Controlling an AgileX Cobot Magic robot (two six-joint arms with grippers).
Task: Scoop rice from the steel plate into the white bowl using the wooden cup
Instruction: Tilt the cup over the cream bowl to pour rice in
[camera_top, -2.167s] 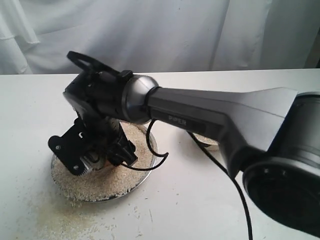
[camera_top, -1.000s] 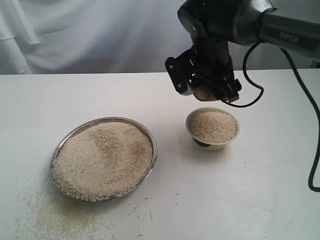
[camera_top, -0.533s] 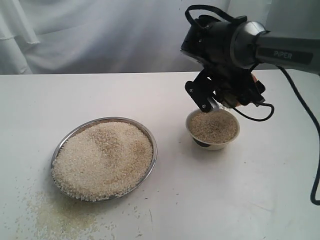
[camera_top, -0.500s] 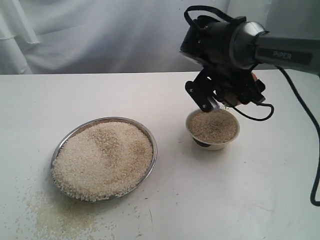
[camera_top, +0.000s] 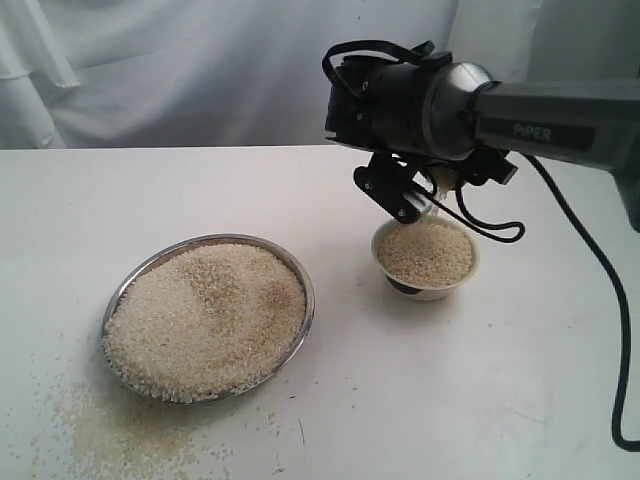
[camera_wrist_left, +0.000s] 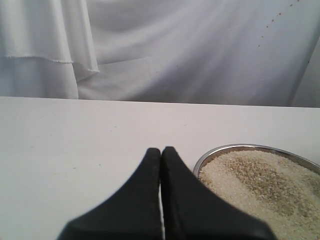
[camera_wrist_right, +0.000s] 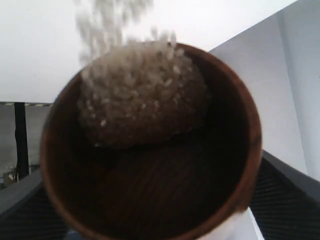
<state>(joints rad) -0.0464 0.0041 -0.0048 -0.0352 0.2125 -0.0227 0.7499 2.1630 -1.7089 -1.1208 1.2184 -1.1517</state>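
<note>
The steel plate (camera_top: 118, 301) lies at the front left, heaped with rice (camera_top: 205, 315). To its right stands the white bowl (camera_top: 428, 289), filled with rice (camera_top: 425, 252). My right gripper (camera_top: 422, 203) hangs just above the bowl's far rim, rolled over. It is shut on the wooden cup (camera_wrist_right: 150, 195), which is tipped, and its ribbed fingers (camera_wrist_right: 292, 197) flank the cup. Rice (camera_wrist_right: 142, 95) is sliding to the cup's lip and grains (camera_wrist_right: 107, 20) are falling from it. In the exterior view the wrist hides the cup. My left gripper (camera_wrist_left: 161, 151) is shut and empty, high above the table.
Loose grains (camera_top: 100, 430) lie scattered on the white table in front of and left of the plate. A black cable (camera_top: 612, 300) hangs from the right arm down the right side. A white curtain (camera_top: 200, 70) closes the back.
The right arm has carried the cup from the plate to above the bowl. Over the last half second the wrist has rolled further and rice now pours out.
</note>
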